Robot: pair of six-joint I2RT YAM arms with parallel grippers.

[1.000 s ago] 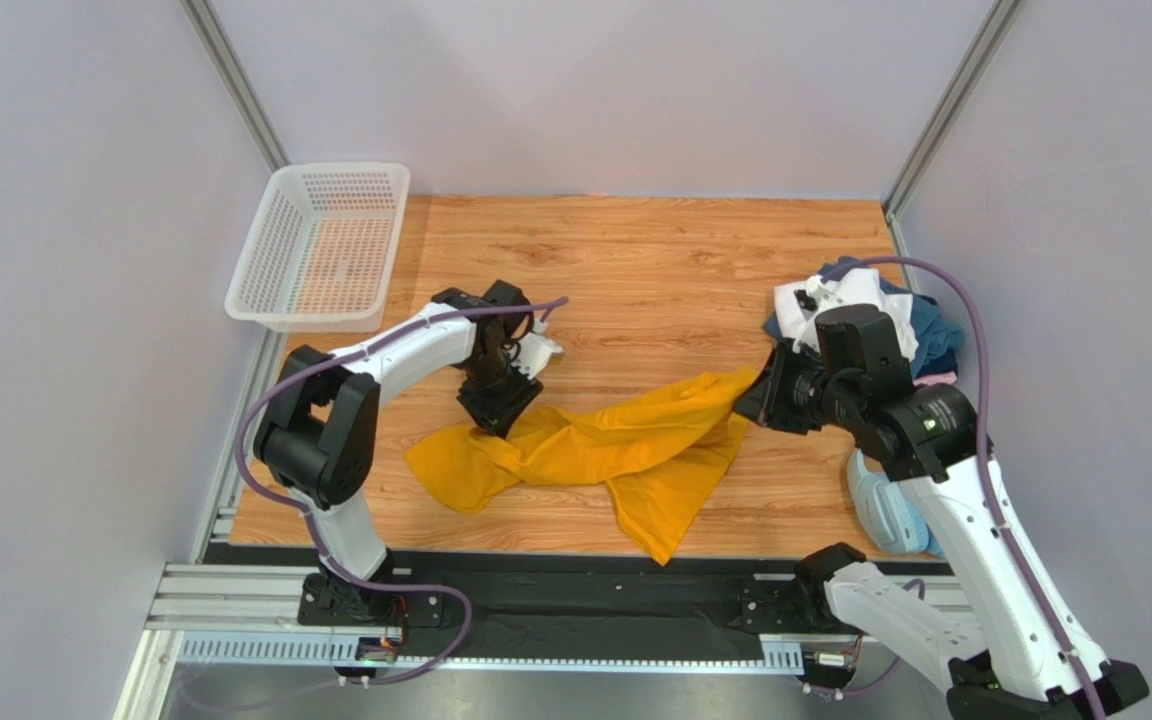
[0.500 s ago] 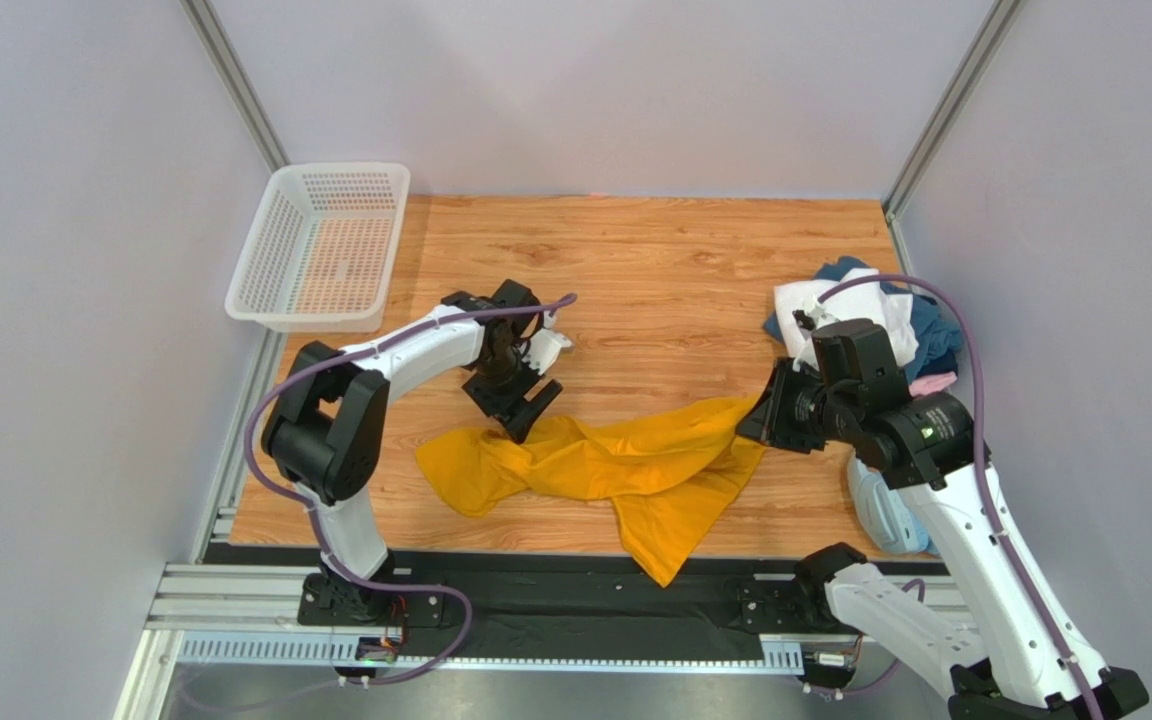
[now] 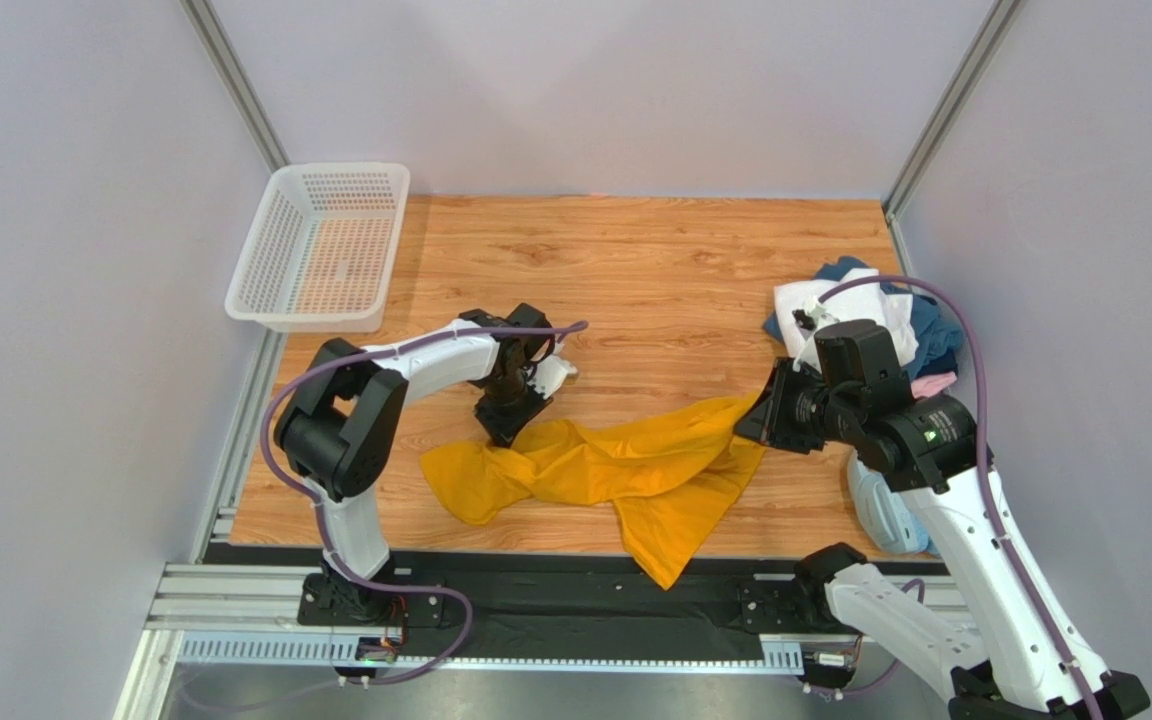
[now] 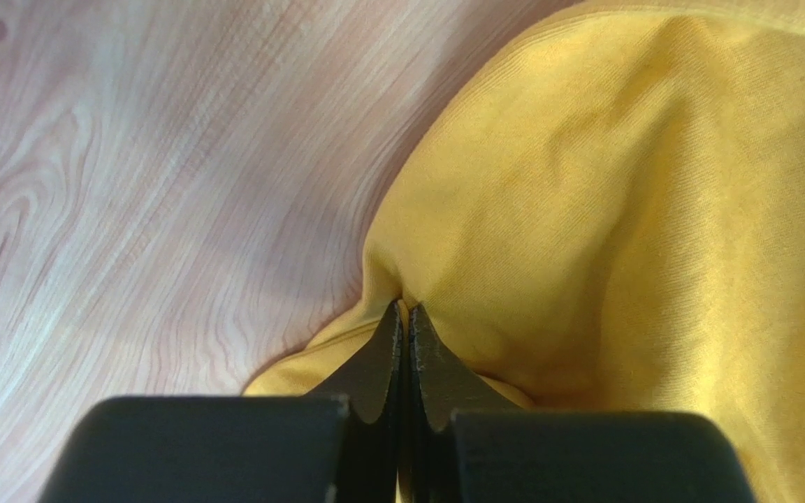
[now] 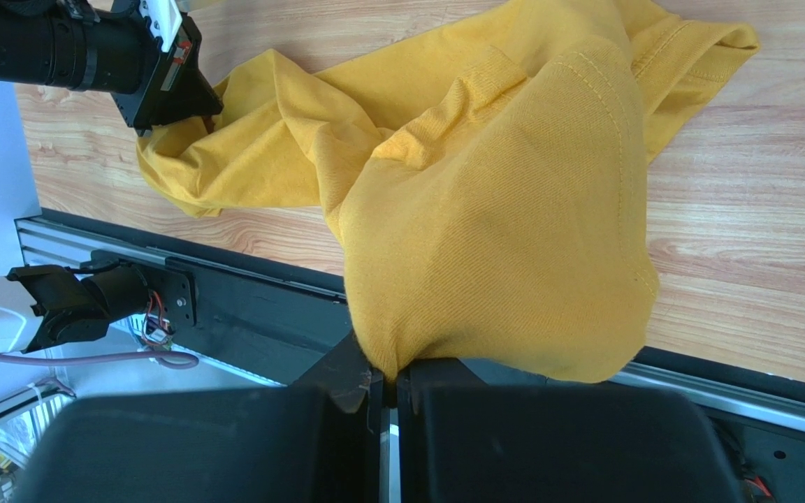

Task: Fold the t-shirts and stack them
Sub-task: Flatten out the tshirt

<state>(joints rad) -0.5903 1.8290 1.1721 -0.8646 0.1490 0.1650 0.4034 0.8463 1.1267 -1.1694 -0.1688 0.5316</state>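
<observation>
Where the mustard tee (image 3: 627, 468) sprawls crumpled at 6 o'clock on the counter (image 3: 657, 263), L claw (image 4: 405, 314) is clamped on its 9 o'clock edge, R claw (image 5: 386, 379) on its 3 o'clock end. Heap of other tees (image 3: 875, 308) at 3 o'clock, headphones (image 3: 880, 518) at 4, basket (image 3: 319, 248) at 10.

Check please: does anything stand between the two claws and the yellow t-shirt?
Nothing visible does. The left claw and the right claw are each shut directly on the yellow t-shirt, at opposite ends.
</observation>
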